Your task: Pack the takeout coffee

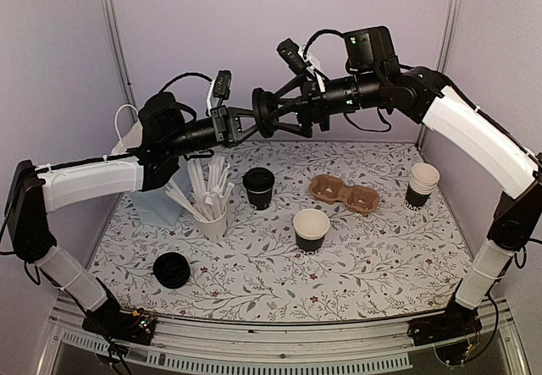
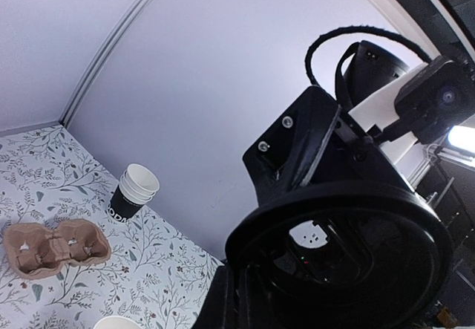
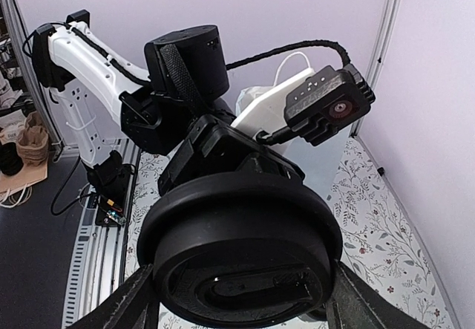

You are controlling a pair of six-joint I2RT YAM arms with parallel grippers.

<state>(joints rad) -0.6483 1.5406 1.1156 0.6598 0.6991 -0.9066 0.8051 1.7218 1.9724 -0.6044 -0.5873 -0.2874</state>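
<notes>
Looking down from above, I see my left jaws (image 1: 247, 121) pinching the rim of a loose black lid (image 1: 262, 113) over the far edge of the table (image 1: 381, 256), with my right jaws (image 1: 279, 114) spread around it. The takeout coffee (image 1: 258, 187) stands below, near the middle of that far edge. My left wrist view shows the lid (image 2: 334, 255) at lower right. My right wrist view shows my fingers (image 3: 122, 307) flanking its rim; touching or not, I cannot tell.

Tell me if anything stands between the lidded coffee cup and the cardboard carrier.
Nothing visible does. Only bare tabletop shows between the lidded cup and the carrier; the unlidded cup stands nearer the arms' bases, off that line.
</notes>
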